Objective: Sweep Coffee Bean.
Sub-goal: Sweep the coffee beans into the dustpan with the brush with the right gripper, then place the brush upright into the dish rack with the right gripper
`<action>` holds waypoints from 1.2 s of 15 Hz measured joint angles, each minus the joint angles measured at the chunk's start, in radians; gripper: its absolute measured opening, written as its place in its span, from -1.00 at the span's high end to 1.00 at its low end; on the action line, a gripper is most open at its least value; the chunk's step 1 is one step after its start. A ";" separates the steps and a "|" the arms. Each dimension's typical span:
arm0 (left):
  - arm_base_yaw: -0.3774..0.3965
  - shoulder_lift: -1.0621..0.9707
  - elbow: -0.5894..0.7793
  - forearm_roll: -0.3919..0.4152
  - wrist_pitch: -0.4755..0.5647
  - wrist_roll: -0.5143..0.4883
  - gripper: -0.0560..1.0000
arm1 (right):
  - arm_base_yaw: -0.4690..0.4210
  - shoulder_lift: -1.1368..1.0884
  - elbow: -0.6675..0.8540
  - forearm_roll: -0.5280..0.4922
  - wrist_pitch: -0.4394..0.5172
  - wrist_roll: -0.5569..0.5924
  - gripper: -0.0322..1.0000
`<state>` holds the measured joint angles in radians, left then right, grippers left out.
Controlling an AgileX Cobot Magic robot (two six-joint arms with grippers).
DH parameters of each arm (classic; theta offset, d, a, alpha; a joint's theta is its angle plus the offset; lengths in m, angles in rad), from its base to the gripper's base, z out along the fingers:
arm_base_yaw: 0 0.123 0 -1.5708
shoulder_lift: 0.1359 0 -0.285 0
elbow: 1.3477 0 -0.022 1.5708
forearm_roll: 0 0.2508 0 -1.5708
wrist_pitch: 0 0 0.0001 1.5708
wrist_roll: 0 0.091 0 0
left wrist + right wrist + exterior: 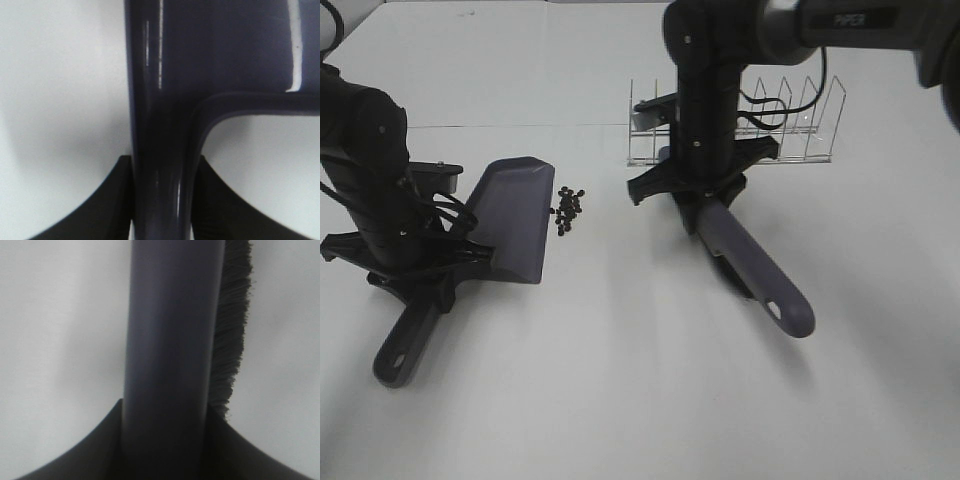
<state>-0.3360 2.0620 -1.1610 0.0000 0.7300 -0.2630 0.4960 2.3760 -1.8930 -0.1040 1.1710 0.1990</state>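
The left end effector (417, 272) is clamped on the handle of a grey dustpan (510, 215). Its wrist view shows the two dark fingers (117, 200) pressed against either side of the handle, where it widens into the pan. The right end effector (705, 205) is likewise pinched shut on the handle of a brush (760, 280). In that arm's wrist view the handle fills the space between the fingers (100, 450), and black bristles (232, 340) run down one side of it.

The beans (567, 208), a small cluster of dark ovals, lie on the white worktop (620, 380) between the two end effectors and nearer the left one. They sit just beside the dustpan's open lip; whether any touch it cannot be told. The right end effector and its brush are well apart from the cluster.

The pan spreads from the left end effector toward the beans, and its handle trails out on the opposite side, toward the worktop's near edge. The brush handle slants away from the right end effector toward the near edge, ending in a tip with a hanging hole; the arm hides most of the brush head. A wire rack (790, 125) stands just behind the right end effector.
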 joint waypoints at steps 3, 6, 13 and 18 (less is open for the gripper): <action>0.000 0.000 0.000 0.000 0.000 0.000 0.40 | 0.095 0.095 -0.204 0.071 0.047 -0.038 0.43; 0.000 0.000 -0.004 0.000 0.004 0.000 0.40 | 0.141 0.156 -0.324 0.145 0.048 -0.076 0.43; 0.000 0.001 -0.005 0.000 0.011 0.000 0.40 | 0.194 0.170 -0.430 0.177 0.059 -0.107 0.43; 0.000 0.001 -0.005 0.000 0.013 0.000 0.40 | 0.193 0.073 -0.430 0.035 0.060 -0.099 0.43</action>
<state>-0.3360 2.0630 -1.1660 0.0000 0.7430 -0.2630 0.6890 2.4490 -2.3230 -0.0690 1.2310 0.1000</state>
